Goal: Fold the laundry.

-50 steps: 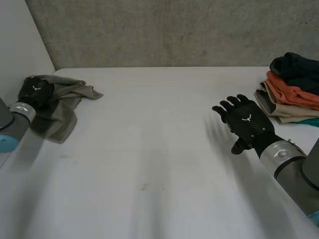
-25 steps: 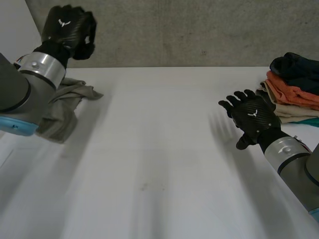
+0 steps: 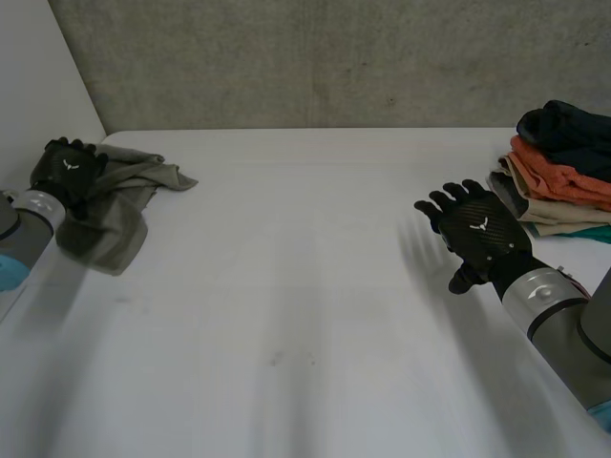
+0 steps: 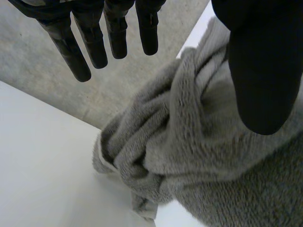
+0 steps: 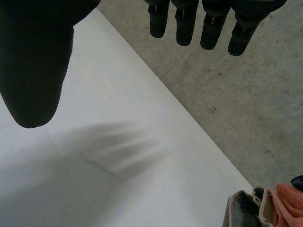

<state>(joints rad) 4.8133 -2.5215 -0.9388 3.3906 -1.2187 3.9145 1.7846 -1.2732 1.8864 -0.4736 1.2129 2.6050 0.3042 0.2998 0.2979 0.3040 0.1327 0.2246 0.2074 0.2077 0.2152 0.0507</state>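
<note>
Hovering my left hand [image 3: 69, 172], fingers straight, over a crumpled grey towel [image 3: 116, 218].
My right hand [image 3: 477, 234] spreads loose above the bench [image 3: 305, 305], near folded clothes [image 3: 563, 176].

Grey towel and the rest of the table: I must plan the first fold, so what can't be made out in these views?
1. The grey towel is bunched, so its corners and edges are lost in its own folds; the left hand covers part of it in the head view.
2. Left wrist view: the thumb overlaps the towel; contact cannot be told.
3. The stack of folded clothes is cut off by the head view's right edge; its piece count is unclear.
</note>
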